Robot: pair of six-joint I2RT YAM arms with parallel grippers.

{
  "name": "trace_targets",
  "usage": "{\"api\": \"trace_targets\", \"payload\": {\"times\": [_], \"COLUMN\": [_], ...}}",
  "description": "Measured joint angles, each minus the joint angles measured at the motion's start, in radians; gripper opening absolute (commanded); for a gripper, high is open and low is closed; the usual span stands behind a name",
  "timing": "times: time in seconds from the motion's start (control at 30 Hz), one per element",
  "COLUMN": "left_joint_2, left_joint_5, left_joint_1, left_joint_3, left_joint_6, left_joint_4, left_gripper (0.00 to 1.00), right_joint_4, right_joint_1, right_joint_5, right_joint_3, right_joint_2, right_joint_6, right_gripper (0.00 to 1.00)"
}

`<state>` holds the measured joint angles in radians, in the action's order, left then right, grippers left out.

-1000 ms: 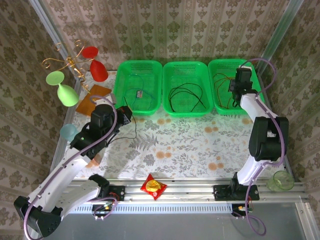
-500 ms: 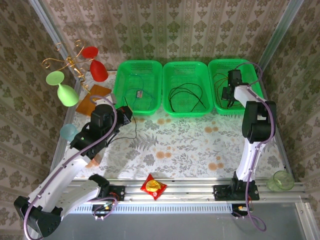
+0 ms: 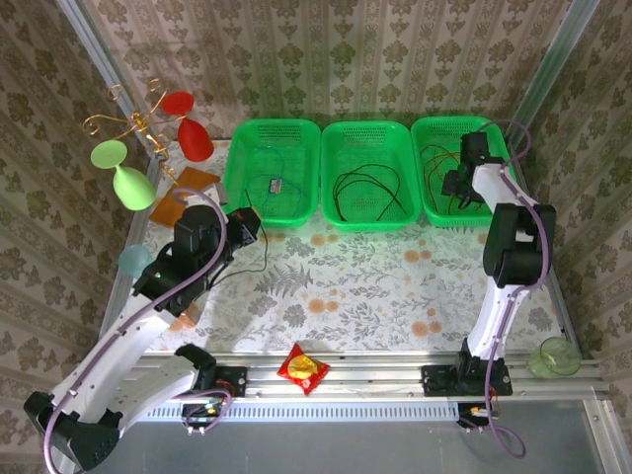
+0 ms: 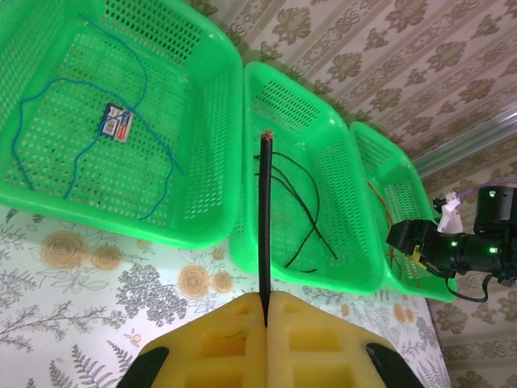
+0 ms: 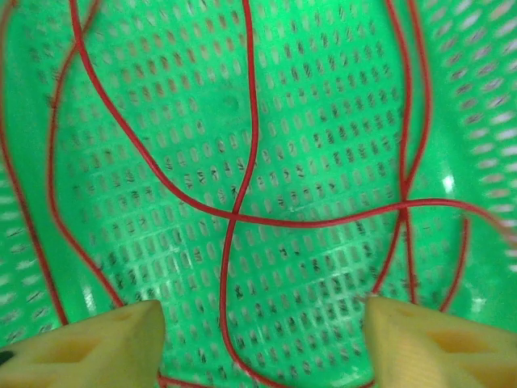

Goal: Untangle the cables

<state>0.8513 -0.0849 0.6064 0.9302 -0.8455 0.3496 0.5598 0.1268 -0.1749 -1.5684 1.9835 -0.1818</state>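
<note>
The left hand [image 4: 266, 303] is closed on a black cable [image 4: 264, 218], pinched near its bared end, which sticks out toward 12 o'clock from the pads. The rest of it trails onto the counter [image 3: 375, 286] just below the hand in the top view. The right hand [image 5: 262, 315] hangs open low inside the right basket [image 3: 434, 212], at about 2 o'clock. Its pads stand wide on either side of a red cable [image 5: 242, 121] that loops and crosses itself on the basket floor. A second black cable [image 3: 367, 178] lies in the middle basket [image 3: 367, 222], and a blue-green cable [image 4: 179, 171] lies in the left basket [image 3: 267, 219].

The step looks to be sorting the red cable. To do it well, the right hand should finish letting go of the red cable. It should then lift slowly so the loops slide free rather than tighten. The left hand should keep its grip firm and drag the black tail clear of the basket rims.
</note>
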Motion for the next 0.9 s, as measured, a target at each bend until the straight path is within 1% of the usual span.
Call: {"api": "trace_targets", "payload": {"times": [0.07,0.23,0.43,0.6,0.9], "left_joint_2": [0.003,0.056,0.164,0.262,0.465], "left_joint_5": [-0.002,-0.009,-0.008,-0.001,0.048], "left_joint_1": [0.014,0.068,0.126,0.160,0.172], "left_joint_3": [0.024,0.106,0.236,0.389,0.666], "left_joint_6": [0.000,0.008,0.038,0.068,0.126], "left_joint_4": [-0.001,-0.008,-0.014,-0.030,-0.059], "left_gripper": [0.00,0.00,0.00,0.00,0.00], "right_joint_4": [0.005,0.005,-0.004,-0.018,-0.052], "right_joint_1": [0.000,0.000,0.000,0.000,-0.021], "right_joint_5": [0.002,0.012,0.056,0.108,0.176], "right_joint_3": [0.000,0.013,0.103,0.233,0.409], "right_joint_2": [-0.058,-0.228,-0.402,-0.541,-0.827], "right_joint_6": [0.000,0.000,-0.018,-0.066,-0.123], "right_gripper": [0.82,0.89,0.92,0.94,0.98]}}
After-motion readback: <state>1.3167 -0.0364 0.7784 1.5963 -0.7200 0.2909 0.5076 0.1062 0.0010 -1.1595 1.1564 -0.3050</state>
